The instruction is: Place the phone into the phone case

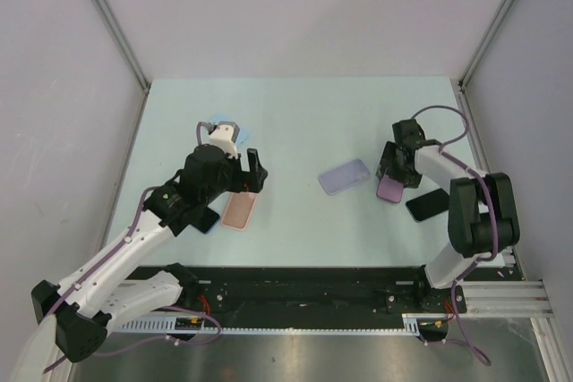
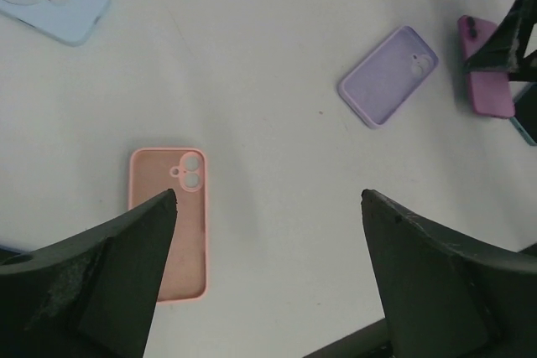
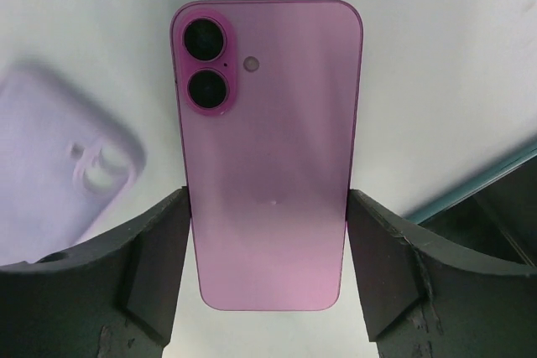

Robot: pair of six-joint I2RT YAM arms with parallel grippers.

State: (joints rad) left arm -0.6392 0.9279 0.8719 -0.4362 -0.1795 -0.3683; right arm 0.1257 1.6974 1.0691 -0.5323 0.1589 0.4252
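Pinches with right gripper (image 3: 267,199) both long edges of pink phone (image 3: 268,123), back-up, near lilac case (image 3: 59,165). Farther off, holds left gripper (image 2: 268,199) spread, empty, above salmon case (image 2: 189,241). Could slip on lifting: glossy sides, shallow grip.

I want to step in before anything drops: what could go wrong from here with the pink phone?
1. The right gripper pinches the pink phone by its smooth long edges, away from the camera end; it may slip or pivot on lifting.
2. The phone shows its back, and the lilac case seems open side up, so it needs turning over first.
3. The dark phone lies close by and could get knocked.
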